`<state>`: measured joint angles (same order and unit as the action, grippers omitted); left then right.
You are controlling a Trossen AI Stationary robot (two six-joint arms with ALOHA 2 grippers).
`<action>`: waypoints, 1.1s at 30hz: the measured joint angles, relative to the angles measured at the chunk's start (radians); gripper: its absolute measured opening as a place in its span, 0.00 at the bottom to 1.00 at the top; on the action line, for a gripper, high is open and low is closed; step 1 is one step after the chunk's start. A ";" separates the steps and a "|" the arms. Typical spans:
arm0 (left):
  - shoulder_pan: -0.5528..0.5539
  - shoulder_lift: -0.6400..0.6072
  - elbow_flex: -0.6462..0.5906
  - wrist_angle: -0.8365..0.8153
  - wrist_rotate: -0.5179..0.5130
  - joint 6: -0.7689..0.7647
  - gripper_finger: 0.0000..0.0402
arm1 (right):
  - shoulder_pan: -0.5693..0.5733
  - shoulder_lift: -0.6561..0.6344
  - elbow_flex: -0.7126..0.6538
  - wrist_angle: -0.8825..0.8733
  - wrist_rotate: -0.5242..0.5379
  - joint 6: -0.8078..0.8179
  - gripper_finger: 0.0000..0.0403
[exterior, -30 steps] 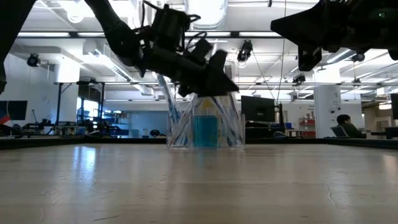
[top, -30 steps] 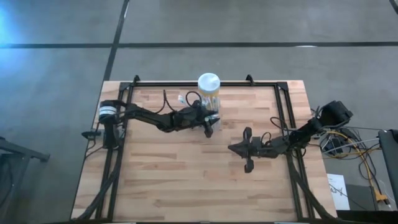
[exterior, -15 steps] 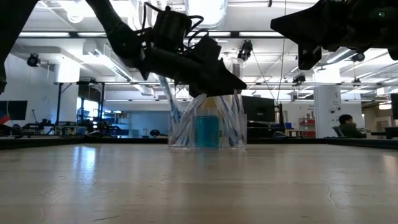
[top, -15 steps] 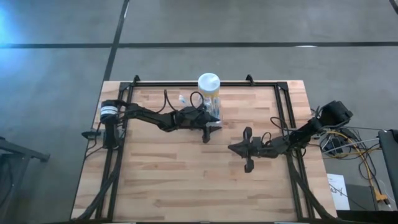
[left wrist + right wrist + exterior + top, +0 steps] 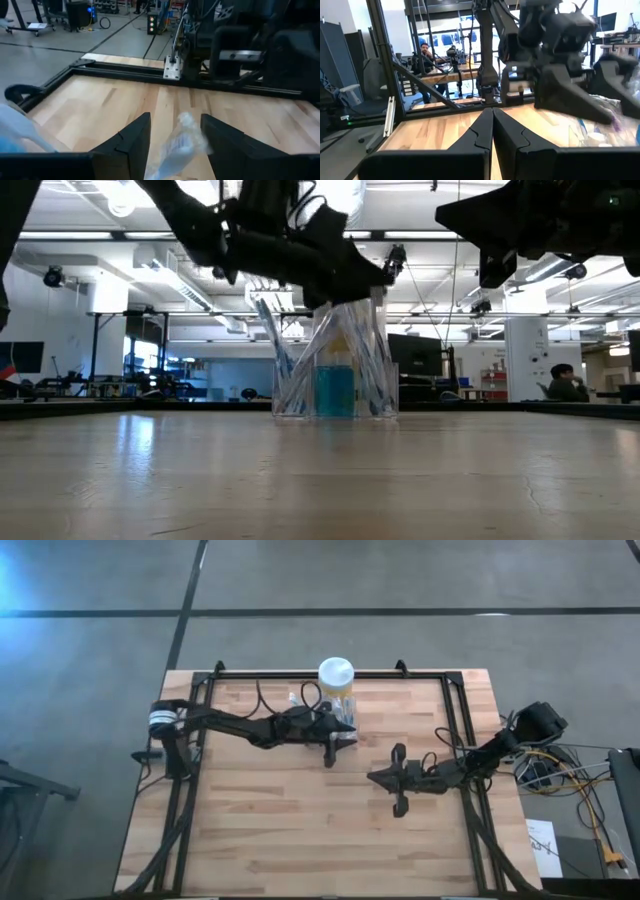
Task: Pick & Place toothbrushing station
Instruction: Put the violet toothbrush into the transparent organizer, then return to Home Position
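The toothbrushing station (image 5: 335,380), a clear holder with clear-wrapped brushes and something blue inside, stands on the wood near the table's far edge (image 5: 346,720). Beside it, farther back, is a yellow jar with a white lid (image 5: 336,678). My left gripper (image 5: 383,276) hovers just above the holder, pointing about level toward the table's right. Its fingers are apart (image 5: 174,120), and the top of a clear-wrapped brush (image 5: 181,137) rises between them. My right gripper (image 5: 374,778) waits shut above the table's right half, with nothing in it (image 5: 492,125). My left gripper has the wrapped brush's top (image 5: 187,122) between its fingers, closer to one of them (image 5: 210,135). The brush is narrower than the gap, and I cannot tell whether either finger touches it.
A black rail frame (image 5: 455,710) runs round the table's far, left and right sides. Bare wood (image 5: 300,830) fills the near half. In the room beyond, a person (image 5: 560,380) sits at a desk.
My left gripper has risen above the holder and tipped up from slanting downward to about level. More of the holder's top now shows below it. The holder's base has stayed in place on the table.
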<state>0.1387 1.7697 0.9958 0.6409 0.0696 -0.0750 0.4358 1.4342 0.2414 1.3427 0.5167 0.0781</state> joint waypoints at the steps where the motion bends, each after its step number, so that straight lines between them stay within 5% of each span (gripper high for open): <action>1: 0.000 -0.018 0.000 -0.017 0.000 0.001 0.44 | 0.000 0.000 0.000 0.000 0.000 0.000 0.02; 10: -0.001 -0.227 0.000 -0.235 0.076 0.049 0.44 | 0.000 0.000 0.000 -0.001 0.000 0.030 0.02; 15: -0.002 -0.481 0.000 -0.571 0.179 0.117 0.43 | 0.007 0.000 -0.003 -0.002 0.001 0.033 0.02; 20: -0.023 -0.781 -0.042 -0.888 0.124 0.230 0.35 | 0.019 0.000 -0.021 -0.003 -0.001 0.050 0.02; 27: -0.038 -1.156 -0.295 -0.817 0.068 0.177 0.04 | -0.011 -0.052 -0.075 0.022 -0.003 0.083 0.02; 33: -0.035 -1.357 -0.497 -0.695 0.000 0.134 0.01 | -0.148 -0.340 -0.198 -0.072 -0.167 0.167 0.02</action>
<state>0.1032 0.4128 0.4985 -0.0537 0.0696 0.0593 0.2881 1.0939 0.0431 1.2710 0.3494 0.2454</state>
